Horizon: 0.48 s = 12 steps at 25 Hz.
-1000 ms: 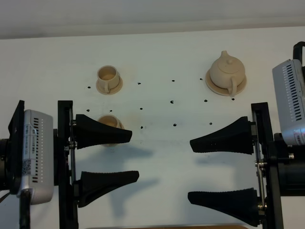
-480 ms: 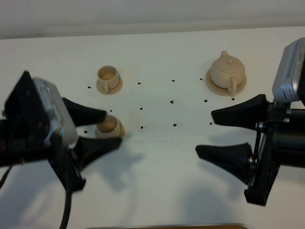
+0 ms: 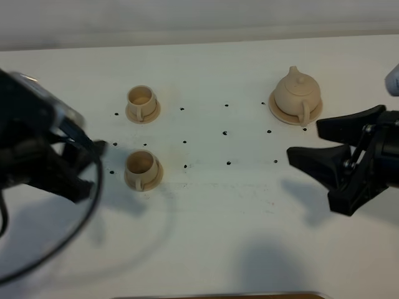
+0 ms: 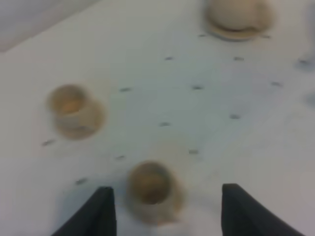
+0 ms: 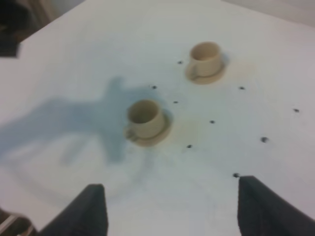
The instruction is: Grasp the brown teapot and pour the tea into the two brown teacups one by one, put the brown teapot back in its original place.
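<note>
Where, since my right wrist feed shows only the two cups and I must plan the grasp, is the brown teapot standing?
Observer: The high view shows the brown teapot sitting on its round coaster, on the right arm's side, beyond the right tool.
Operator: Which way does its handle face?
Observer: The loop handle faces the near edge, toward the right tool but apart from it.
Operator: And the left tool?
Observer: The left wrist view shows the left tool open and empty, aimed at the nearer teacup.
</note>
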### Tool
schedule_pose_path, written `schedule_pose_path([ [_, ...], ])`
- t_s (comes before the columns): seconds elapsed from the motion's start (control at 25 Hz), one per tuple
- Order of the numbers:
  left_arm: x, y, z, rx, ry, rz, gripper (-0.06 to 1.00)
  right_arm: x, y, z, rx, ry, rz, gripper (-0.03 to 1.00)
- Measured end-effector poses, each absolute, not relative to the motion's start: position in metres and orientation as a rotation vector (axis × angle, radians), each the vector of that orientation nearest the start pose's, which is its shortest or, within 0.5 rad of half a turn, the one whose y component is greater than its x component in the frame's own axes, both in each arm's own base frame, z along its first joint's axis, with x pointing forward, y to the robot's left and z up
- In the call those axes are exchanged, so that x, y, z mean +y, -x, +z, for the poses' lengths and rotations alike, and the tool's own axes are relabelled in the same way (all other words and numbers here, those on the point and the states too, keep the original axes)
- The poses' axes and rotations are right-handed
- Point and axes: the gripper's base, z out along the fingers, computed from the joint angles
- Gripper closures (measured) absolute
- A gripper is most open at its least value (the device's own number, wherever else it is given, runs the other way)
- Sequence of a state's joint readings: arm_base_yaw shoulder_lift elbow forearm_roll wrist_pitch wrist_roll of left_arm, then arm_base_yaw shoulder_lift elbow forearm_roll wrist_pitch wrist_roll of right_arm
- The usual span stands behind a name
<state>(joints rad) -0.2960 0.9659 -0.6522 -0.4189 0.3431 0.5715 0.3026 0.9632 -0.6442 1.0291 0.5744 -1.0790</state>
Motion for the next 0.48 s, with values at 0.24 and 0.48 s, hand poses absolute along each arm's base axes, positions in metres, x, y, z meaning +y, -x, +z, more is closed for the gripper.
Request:
schedule_pose_path([
  [0.24,-0.017,-0.163,0.318,2.026,-0.221,-0.078,0.43,0.083,-0.176,0.304,2.039,0.623,0.558,0.42],
  [0.48,-0.005,-0.118,0.332,2.01,-0.096,-0.038,0.43,0.079,-0.187,0.301,2.151,0.573,0.523,0.42],
])
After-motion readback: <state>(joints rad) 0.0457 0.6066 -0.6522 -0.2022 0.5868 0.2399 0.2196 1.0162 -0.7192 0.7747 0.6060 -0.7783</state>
